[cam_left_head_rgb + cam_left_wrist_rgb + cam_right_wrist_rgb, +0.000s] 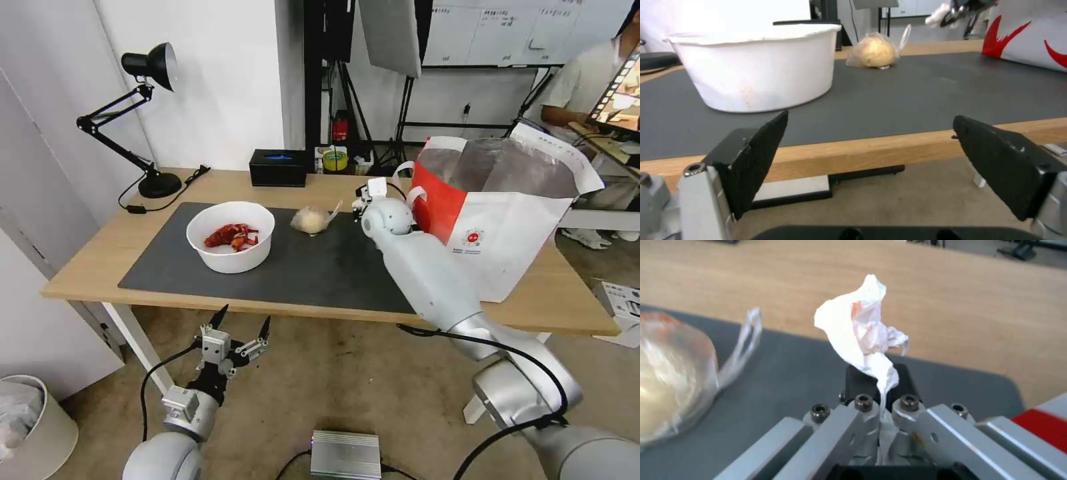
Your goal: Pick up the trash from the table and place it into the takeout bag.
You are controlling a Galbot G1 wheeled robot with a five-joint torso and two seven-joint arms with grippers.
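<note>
- The right hand (pixel 880 396) is seen clamped on the crumpled tissue (pixel 865 336), which sticks up from between its closed fingers; it is held above the far part of the dark mat (pixel 300 267), just beside the takeout bag (pixel 507 220).
- In the head view the tissue is largely hidden behind the right wrist, and only a small white bit can be made out near the right hand (pixel 363 200).
- The left hand (pixel 241 321) is held low in front of the bench (pixel 93 267), below its near edge, with its fingers (pixel 758 156) spread apart and nothing between them.
- The white bowl (pixel 231 237) with red scraps (pixel 231 236) is set on the mat; from the left wrist view its contents are hidden by its wall.
- The knotted bag (pixel 312 219) of beige stuff lies on the mat between the bowl and the right hand.
- The takeout bag stands open on the bench's right part, its foil lining visible; what lies inside cannot be made out.
</note>
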